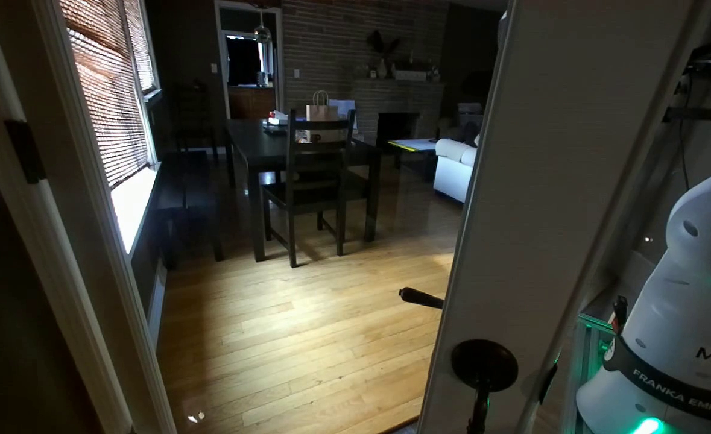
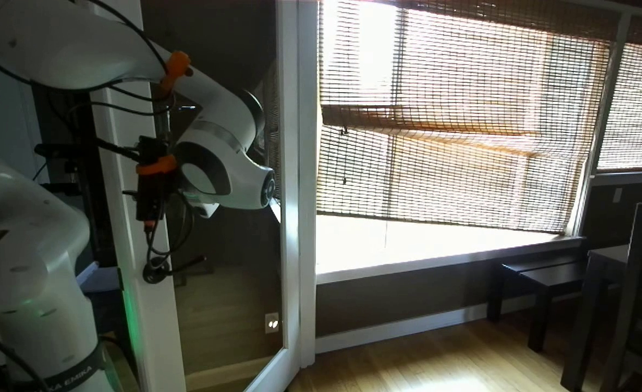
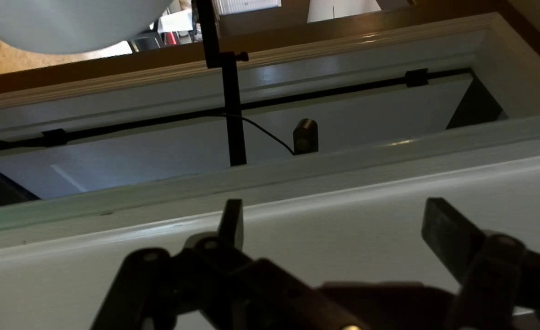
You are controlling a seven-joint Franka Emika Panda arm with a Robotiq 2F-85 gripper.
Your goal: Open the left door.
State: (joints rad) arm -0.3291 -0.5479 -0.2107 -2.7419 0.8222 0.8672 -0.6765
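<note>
Wrist view: the pincer [image 3: 336, 222] is spread wide and grasps nothing. In an exterior view the left door [image 2: 228, 294] stands behind the arm [image 2: 75, 49], its black handle [image 2: 156, 270] on the robot-side edge. Likely best: reach down that edge, press the handle's tip gently, then follow the door's arc.

Gripper [image 3: 340, 229] with matt, dark fingers [image 3: 450, 238]. Near it, the left door [image 2: 157, 337]: rail [image 1: 572, 181] smooth, white-painted; pane [image 2: 231, 294] glossy glass; lever handle [image 2: 157, 271], below the gripper, dark and metallic-looking with slight sheen. Above the gripper, robot arm [image 2: 65, 49] casing smooth, white, semi-gloss. Well apart from it, coarsely woven, reed-like blind [image 2: 451, 125] and glossy, polished-looking wood-plank floor [image 1: 319, 349].
</note>
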